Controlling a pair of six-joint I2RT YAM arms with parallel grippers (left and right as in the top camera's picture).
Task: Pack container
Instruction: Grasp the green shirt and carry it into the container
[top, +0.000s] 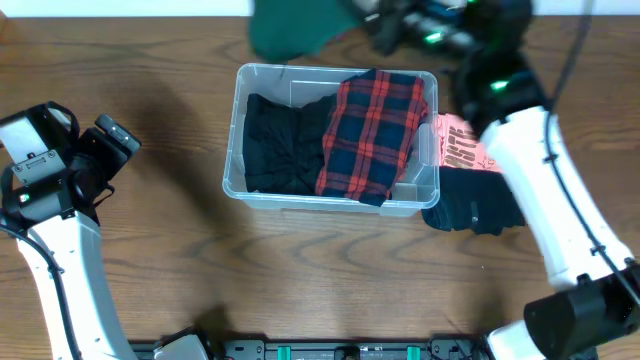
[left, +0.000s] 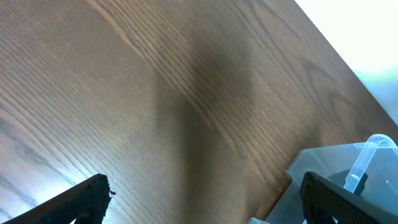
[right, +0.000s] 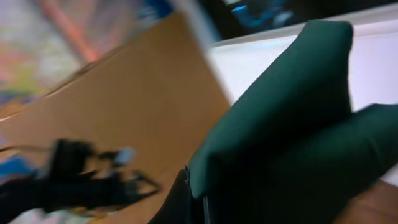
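Wooden worktop carried clear plastic container, part-filled: looked light, rigid, slick-walled; best gripped at rim; right pincer pinched limp green garment; left pincer spread, empty

Open tabletop lies left of the container (and near it); black garment and plaid shirt fill it, green cloth is held in the air beyond its far rim, piled clothes crowd its right.

Wooden table; container corner lower right.
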